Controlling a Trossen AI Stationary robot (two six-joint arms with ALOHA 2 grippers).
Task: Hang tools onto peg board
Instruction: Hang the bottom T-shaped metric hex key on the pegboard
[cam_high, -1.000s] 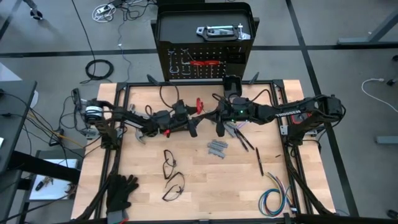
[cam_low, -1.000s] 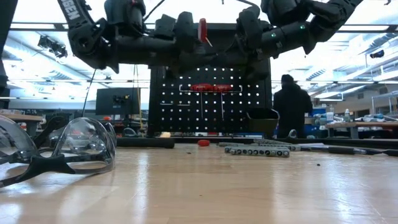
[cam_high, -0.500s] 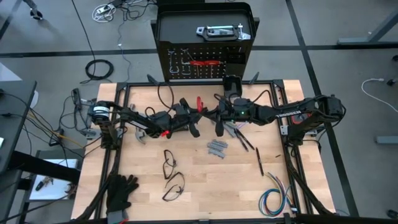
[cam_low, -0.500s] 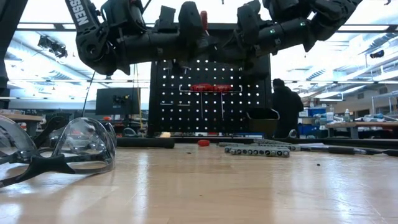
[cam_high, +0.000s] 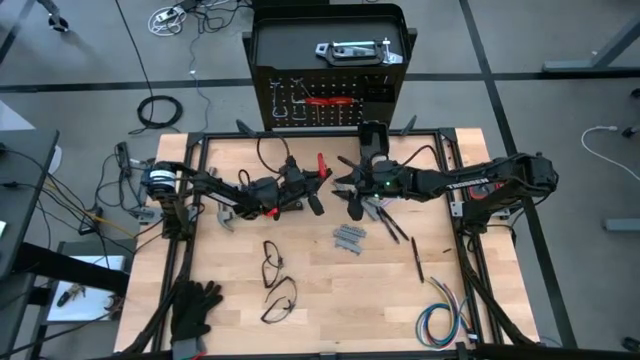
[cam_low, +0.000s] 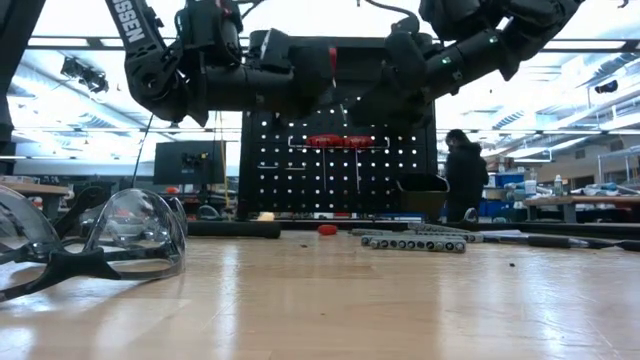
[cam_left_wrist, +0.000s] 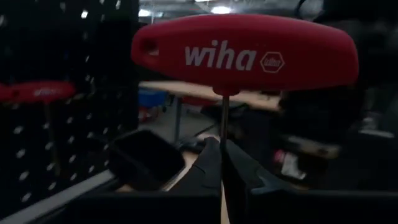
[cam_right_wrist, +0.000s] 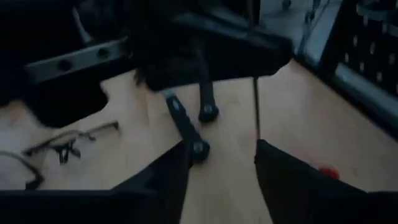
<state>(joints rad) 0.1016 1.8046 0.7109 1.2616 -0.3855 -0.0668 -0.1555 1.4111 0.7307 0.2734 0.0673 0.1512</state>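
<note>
Your left hand (cam_left_wrist: 222, 163) was reaching in level above the table (cam_high: 320, 300), its two fingers pressed together on the thin steel shaft of a red T-handled driver (cam_left_wrist: 244, 52), which stood upright with its handle above the fingertips. Your right hand (cam_right_wrist: 221, 155) came in from the opposite side, just beside that driver, with its fingers apart and a clear gap between them; the thin shaft showed ahead of them. The handle was a smooth red plastic bar with white "wiha" lettering, lying crosswise atop the shaft. Beyond both hands stood the upright black perforated metal peg board (cam_low: 400, 165), with two more red T-handled drivers (cam_low: 338, 142) hanging on it by their handles.
</note>
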